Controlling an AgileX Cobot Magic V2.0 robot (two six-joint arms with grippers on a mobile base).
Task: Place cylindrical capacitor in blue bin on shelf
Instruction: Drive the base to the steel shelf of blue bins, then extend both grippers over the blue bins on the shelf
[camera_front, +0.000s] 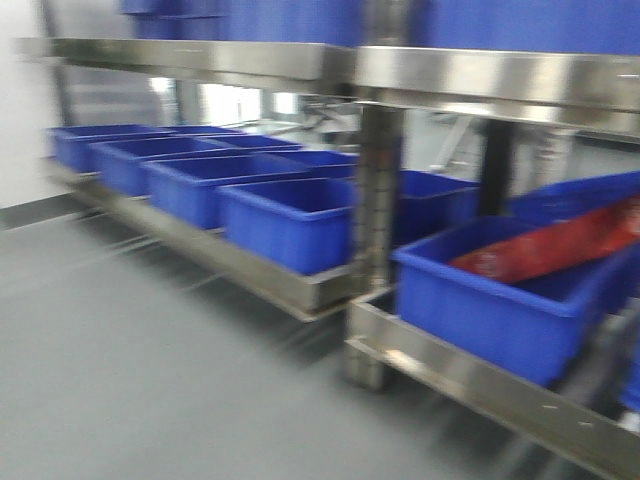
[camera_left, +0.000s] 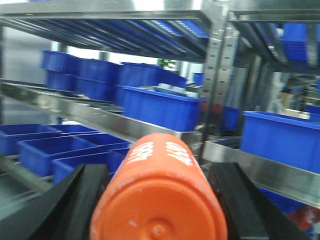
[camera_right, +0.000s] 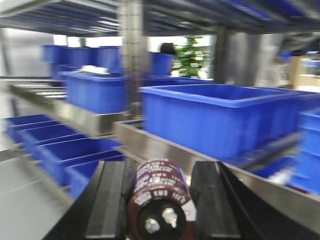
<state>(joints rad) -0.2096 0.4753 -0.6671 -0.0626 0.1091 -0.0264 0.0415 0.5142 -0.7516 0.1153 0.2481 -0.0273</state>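
The cylindrical battery cell (camera_left: 160, 200), an orange can printed with white "4680", fills the bottom of the left wrist view with its flat end toward the camera. My left gripper (camera_left: 159, 172) is shut on it, with a black finger on each side. My right gripper (camera_right: 159, 167) is shut on a dark maroon can (camera_right: 159, 200) that has two metal screw terminals. The shelf (camera_front: 480, 80) stands ahead with shiny steel rails (camera_left: 100, 112) and rows of blue bins (camera_front: 290, 225). A large blue bin (camera_right: 210, 117) sits just beyond the right gripper. Neither gripper shows in the front view.
A steel upright post (camera_front: 375, 200) divides the rack. The low bin at right (camera_front: 490, 300) holds a red bag (camera_front: 560, 250). Grey floor (camera_front: 150, 360) lies in front of the rack. More bins (camera_left: 155, 107) sit on the middle level.
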